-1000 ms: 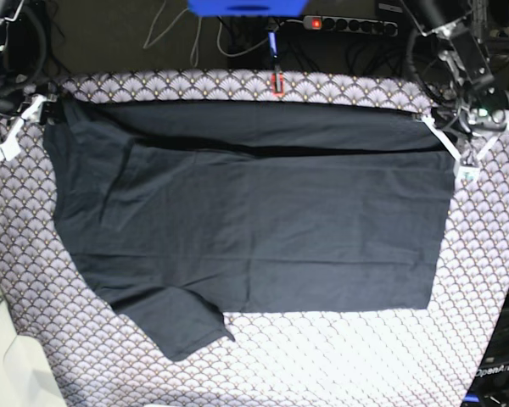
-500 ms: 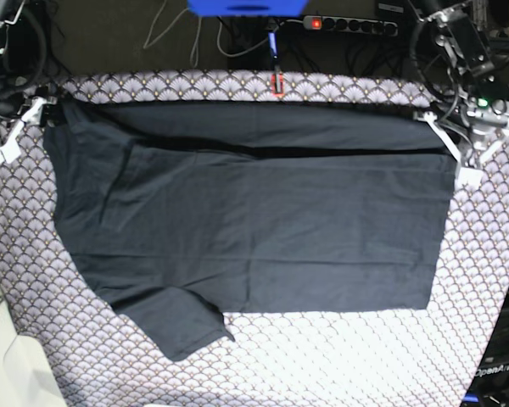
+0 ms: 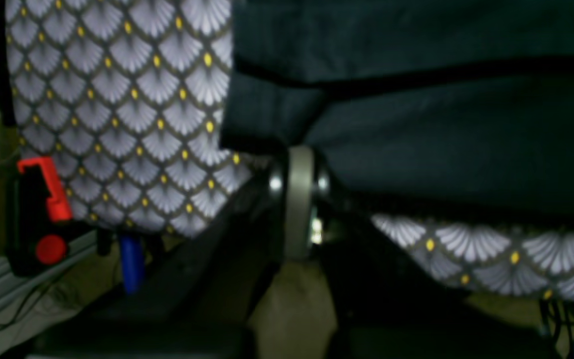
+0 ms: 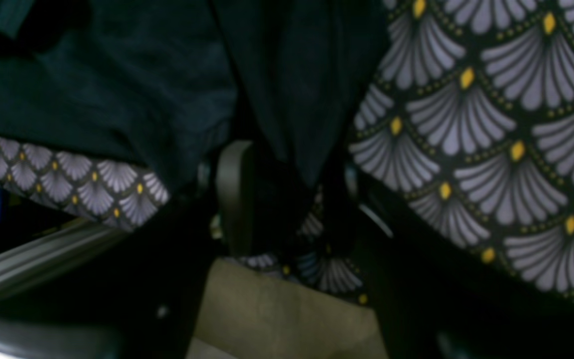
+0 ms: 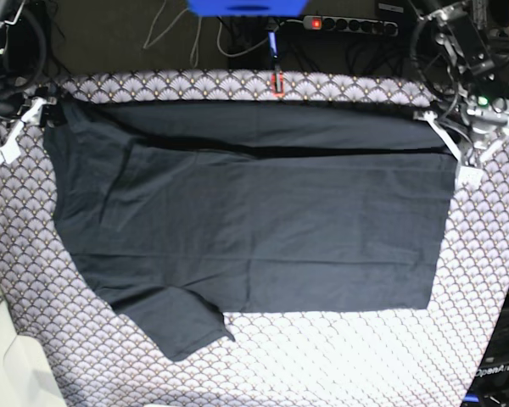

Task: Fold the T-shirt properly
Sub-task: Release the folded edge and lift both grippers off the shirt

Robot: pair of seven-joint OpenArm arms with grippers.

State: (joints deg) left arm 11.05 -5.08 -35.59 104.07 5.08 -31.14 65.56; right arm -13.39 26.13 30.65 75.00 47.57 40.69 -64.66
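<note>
- Right gripper (image 5: 17, 127), at the left edge of the base view: its white fingers (image 5: 8, 140) stand part-way apart at the shirt's upper-left corner. In the right wrist view a hanging fold of dark cloth sits between the pale finger (image 4: 234, 194) and the opposite dark finger; the jaws stand part-way open around that fold.
- T-shirt (image 5: 254, 229): plain, very dark, matte fabric without print, spread flat across the middle of the scallop-patterned tablecloth (image 5: 365, 356). Its far long edge is folded forward, forming a band with a dark shadow line along the fold. One short sleeve (image 5: 182, 326) projects at the lower left; the lower hem runs straight to the right-hand corner.
- Red clip (image 5: 277, 83): sits at the table's far edge, above the shirt's folded band and apart from both grippers.
- Left gripper (image 5: 458, 153), at the right edge of the base view: jaws pressed together. In the left wrist view the grey finger (image 3: 299, 199) meets the shirt's folded corner from below, the fabric edge (image 3: 267, 114) lying directly over the fingertip, but the corner is not pinched.
- Relation: the shirt stretches between the two grippers, each at one far corner, with the body lying nearer the viewer than both.
</note>
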